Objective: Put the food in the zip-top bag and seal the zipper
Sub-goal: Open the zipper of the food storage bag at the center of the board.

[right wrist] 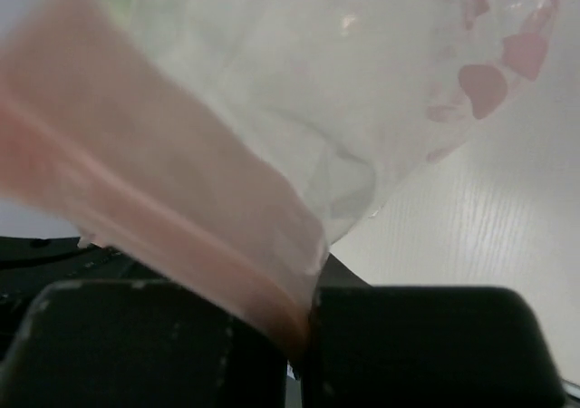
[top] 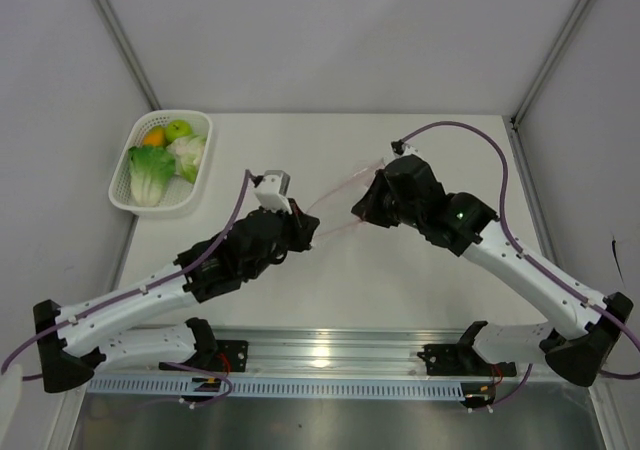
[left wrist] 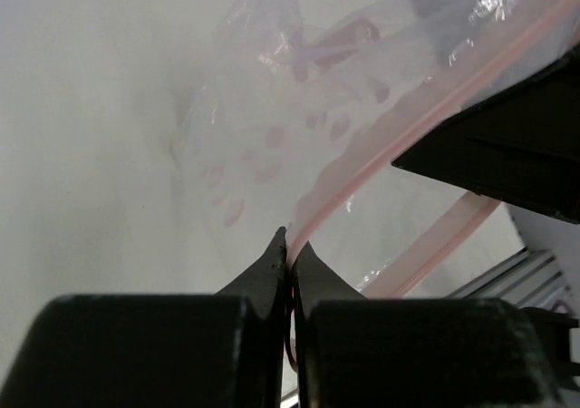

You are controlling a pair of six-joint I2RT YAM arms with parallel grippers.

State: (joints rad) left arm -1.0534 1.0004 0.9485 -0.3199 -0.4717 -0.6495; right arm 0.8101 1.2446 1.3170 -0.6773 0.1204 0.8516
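Note:
The clear zip-top bag (top: 338, 198) hangs stretched between my two grippers above the table's middle. My left gripper (top: 308, 232) is shut on its pink-red zipper strip (left wrist: 381, 150), pinched at the fingertips (left wrist: 276, 254). My right gripper (top: 362, 208) is shut on the other end of the strip (right wrist: 172, 245). The bag (right wrist: 344, 91) has pink spots printed on it and looks empty. The food lies in the white basket (top: 126, 192) at the far left: green apple (top: 179, 128), orange fruit (top: 154, 137), cabbage (top: 150, 174), cauliflower-like piece (top: 188, 151).
The basket sits at the table's left edge, beside the left wall. A metal rail (top: 330, 355) with the arm bases runs along the near edge. Grey walls enclose the table on the back and sides.

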